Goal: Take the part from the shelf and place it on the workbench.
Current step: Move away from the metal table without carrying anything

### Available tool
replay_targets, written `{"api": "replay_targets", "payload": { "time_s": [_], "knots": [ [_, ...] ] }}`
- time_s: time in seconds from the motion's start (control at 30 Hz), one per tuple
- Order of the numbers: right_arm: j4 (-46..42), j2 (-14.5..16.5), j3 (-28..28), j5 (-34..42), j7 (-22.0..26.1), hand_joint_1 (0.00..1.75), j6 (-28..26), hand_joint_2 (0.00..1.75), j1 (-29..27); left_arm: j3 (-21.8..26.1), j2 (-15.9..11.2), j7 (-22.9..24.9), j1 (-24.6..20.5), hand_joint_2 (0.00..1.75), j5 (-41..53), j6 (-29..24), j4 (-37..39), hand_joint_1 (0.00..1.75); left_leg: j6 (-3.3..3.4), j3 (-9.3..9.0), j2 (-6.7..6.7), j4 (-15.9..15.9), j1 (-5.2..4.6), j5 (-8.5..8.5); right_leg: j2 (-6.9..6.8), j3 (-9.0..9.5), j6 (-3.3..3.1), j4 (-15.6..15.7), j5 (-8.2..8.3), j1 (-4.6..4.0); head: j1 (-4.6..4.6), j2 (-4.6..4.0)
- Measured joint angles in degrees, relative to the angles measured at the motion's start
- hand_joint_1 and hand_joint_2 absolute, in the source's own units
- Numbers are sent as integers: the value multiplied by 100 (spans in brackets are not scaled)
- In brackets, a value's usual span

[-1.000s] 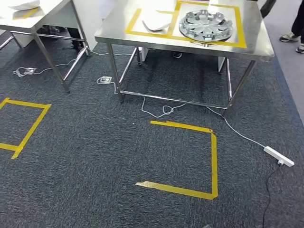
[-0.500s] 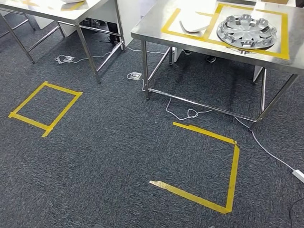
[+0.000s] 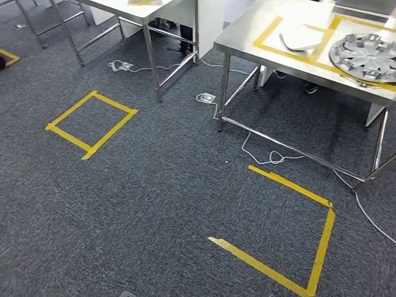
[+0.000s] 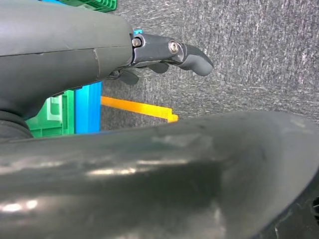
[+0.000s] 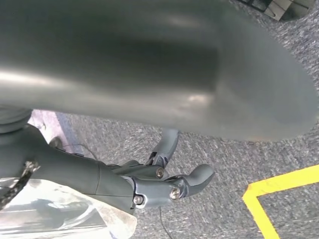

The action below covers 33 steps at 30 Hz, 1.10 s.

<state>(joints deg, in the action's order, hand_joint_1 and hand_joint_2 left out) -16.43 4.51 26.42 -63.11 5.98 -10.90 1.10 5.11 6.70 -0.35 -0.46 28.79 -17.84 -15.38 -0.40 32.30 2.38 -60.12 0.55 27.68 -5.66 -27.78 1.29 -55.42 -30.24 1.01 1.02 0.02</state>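
Carpet (image 3: 154, 204) lies nearest with its yellow tape squares (image 3: 91, 124), my left hand (image 4: 169, 52) and right hand (image 5: 169, 186) hang empty, fingers loosely apart, I judge for walking, while the wheel cover (image 3: 366, 57) rests far right on the steel workbench (image 3: 242, 40).

Open dark carpet (image 3: 154, 204) fills the near and middle ground, marked only by flat yellow tape outlines, one square (image 3: 91, 124) to the left and one partial square (image 3: 299, 235) near right; neither rises off the floor. At far right a steel workbench (image 3: 242, 34) stands on thin legs with a low crossbar (image 3: 289, 146) between them, barring passage underneath; its top carries a silver wheel cover (image 3: 366, 57) and a pale sheet (image 3: 299, 37); a second table (image 3: 154, 59) stands far left, with a carpeted gap between the two; white cables (image 3: 262, 151) trail loosely across the floor by the legs.
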Motion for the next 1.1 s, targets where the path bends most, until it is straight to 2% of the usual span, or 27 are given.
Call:
{"api": "replay_targets", "payload": {
  "time_s": [0.03, 0.1, 0.13, 0.17, 0.2, 0.23, 0.27, 0.3, 0.33, 0.37, 0.4, 0.43, 0.47, 0.53, 0.57, 0.6, 0.67, 0.7, 0.73, 0.77, 0.8, 0.83, 0.9, 0.97, 1.03, 1.07, 1.1],
  "knots": [
    [7, -9, -35, -22, 7, 0, -13, 0, 19, 0, 1, -2, -4, 0, 1, 0, 1, 0, 61, -90, 18, 184, -9, -31, -56, 41, 64, 1, -36, 1, -9, 0],
    [26, -34, -118, -67, 15, 0, -50, 0, 55, 0, 1, -6, -12, 0, 2, -2, 3, 0, 204, -129, -81, 332, -27, -37, 87, 7, 188, -232, -255, 2, -53, 0],
    [38, -40, -147, -81, 15, 0, -65, 0, 60, 0, 2, -5, -14, 0, 3, -3, 4, 0, 252, -121, -171, 348, -23, -62, 250, -128, 215, -542, -434, 13, -65, 0],
    [53, -46, -166, -87, 15, 0, -73, 0, 55, 0, 4, -5, -19, 0, 4, -4, 4, 0, 273, -105, -243, 347, -30, -71, 422, -332, 219, -960, -633, 12, -79, 0],
    [69, -48, -183, -94, 15, 0, -77, 0, 44, 0, 9, -4, -22, 0, 5, -4, 5, 0, 284, -93, -324, 346, -40, -76, 509, -558, 218, -1383, -787, 11, -82, 0],
    [83, -50, -198, -102, 15, 0, -80, 0, 33, 0, 11, -4, -19, 0, 7, -3, 5, 0, 289, -89, -407, 344, -51, -78, 545, -737, 211, -1682, -845, 8, -80, 0],
    [93, -55, -216, -109, 16, 0, -83, 0, 24, 0, 13, -1, -13, 0, 9, -4, 6, 0, 290, -92, -496, 343, -61, -78, 561, -829, 199, -1767, -777, 7, -80, 0],
    [101, -61, -234, -117, 17, 0, -85, 0, 21, 0, 12, 3, -8, 0, 11, -4, 6, 0, 289, -101, -585, 341, -70, -77, 579, -814, 181, -1615, -595, 6, -79, 0],
    [105, -67, -254, -124, 20, 0, -87, 0, 23, 0, 12, 7, -6, 0, 13, -4, 6, 0, 287, -113, -671, 339, -77, -75, 633, -702, 156, -1261, -336, 6, -80, 0],
    [110, -77, -273, -130, 24, 0, -91, 0, 28, 0, 15, 10, -8, 0, 15, -4, 6, 0, 282, -120, -754, 337, -80, -72, 771, -551, 124, -842, -97, 7, -80, 0],
    [119, -84, -290, -137, 28, 0, -98, 0, 32, 0, 18, 11, -17, 0, 17, -4, 6, 0, 267, -118, -830, 325, -88, -65, 912, -412, 97, -464, 60, 17, -77, 0],
    [128, -91, -306, -143, 31, 0, -105, 0, 39, 0, 20, 11, -25, 0, 17, -4, 6, 0, 243, -105, -898, 319, -88, -62, 1023, -303, 74, -224, 136, 18, -76, 0],
    [138, -97, -322, -152, 31, 0, -114, 0, 45, 0, 22, 11, -29, 0, 18, -4, 6, 0, 208, -80, -964, 314, -80, -64, 1085, -248, 55, -123, 136, 15, -74, 0],
    [146, -99, -374, -175, 29, 0, -140, 0, 56, 0, 20, 12, -23, 0, 19, -4, 7, 0, 130, -39, -1066, 312, -56, -79, 975, -199, 14, -85, 146, 7, -73, 1],
    [146, -99, -408, -190, 28, 0, -155, 0, 60, 0, 18, 14, -15, 0, 20, -5, 8, 0, 96, -11, -987, 265, -54, -50, 904, -185, -15, -59, 162, 12, -68, 1],
    [146, -100, -440, -202, 27, 0, -173, 0, 62, 0, 17, 18, -15, 0, 20, -5, 8, 0, 65, 54, -832, 129, -57, 42, 821, -169, -44, -30, 177, 19, -49, 1],
    [150, -108, -484, -220, 22, 0, -203, 0, 51, 0, 15, 26, -33, 0, 20, -7, 8, 0, 2, 342, -446, -462, -50, 380, 635, -141, -84, 1, 175, 20, -13, 0],
    [154, -114, -501, -225, 19, 0, -215, 0, 41, 0, 14, 28, -45, 0, 20, -7, 8, 0, -31, 535, -349, -849, -32, 558, 535, -135, -92, -1, 162, 16, 1, 0],
    [159, -119, -521, -232, 16, 0, -222, 0, 33, 0, 14, 29, -50, 0, 20, -7, 8, 0, -58, 685, -305, -1151, -12, 658, 436, -128, -94, -2, 149, 12, 2, 0],
    [164, -122, -547, -240, 14, 0, -228, 0, 31, 0, 14, 29, -47, 0, 20, -7, 8, 0, -79, 752, -281, -1287, 6, 657, 344, -120, -90, -3, 134, 11, 3, 0],
    [167, -123, -574, -245, 14, 0, -232, 0, 34, 0, 13, 30, -40, 0, 20, -7, 8, 0, -93, 711, -258, -1210, 21, 548, 260, -107, -80, -4, 120, 12, 4, 0],
    [169, -123, -600, -251, 13, 0, -236, 0, 40, 0, 12, 31, -34, 0, 21, -7, 8, 0, -97, 560, -208, -921, 30, 357, 185, -84, -68, -5, 103, 14, 6, 0],
    [171, -124, -641, -260, 11, 0, -239, 0, 49, 0, 10, 31, -43, 0, 26, -7, 8, 0, -68, 159, 32, -146, 15, 29, 48, -44, -18, -13, 54, -2, 10, 0],
    [173, -131, -672, -265, 5, 0, -242, 0, 57, 0, 11, 31, -66, 0, 33, -7, 8, 0, 7, -37, 186, 247, -23, -40, -76, -22, 52, -15, -4, -32, -1, 1],
    [174, -138, -700, -267, 1, 0, -244, 0, 79, 0, 10, 31, -62, 0, 36, -7, 8, 0, 96, -38, 82, 270, -45, -16, -185, 46, 120, 2, -40, -33, -12, 1],
    [174, -140, -714, -269, 2, 0, -245, 0, 92, 0, 9, 32, -50, 0, 37, -7, 8, 0, 133, -40, 16, 279, -42, -24, -125, 63, 154, -20, -81, -20, -21, 1],
    [174, -142, -725, -270, 4, 0, -246, 0, 101, 0, 7, 32, -42, 0, 40, -8, 8, 0, 173, -41, -48, 290, -36, -37, 13, 38, 179, -120, -163, -5, -32, 1]
  ]
}}
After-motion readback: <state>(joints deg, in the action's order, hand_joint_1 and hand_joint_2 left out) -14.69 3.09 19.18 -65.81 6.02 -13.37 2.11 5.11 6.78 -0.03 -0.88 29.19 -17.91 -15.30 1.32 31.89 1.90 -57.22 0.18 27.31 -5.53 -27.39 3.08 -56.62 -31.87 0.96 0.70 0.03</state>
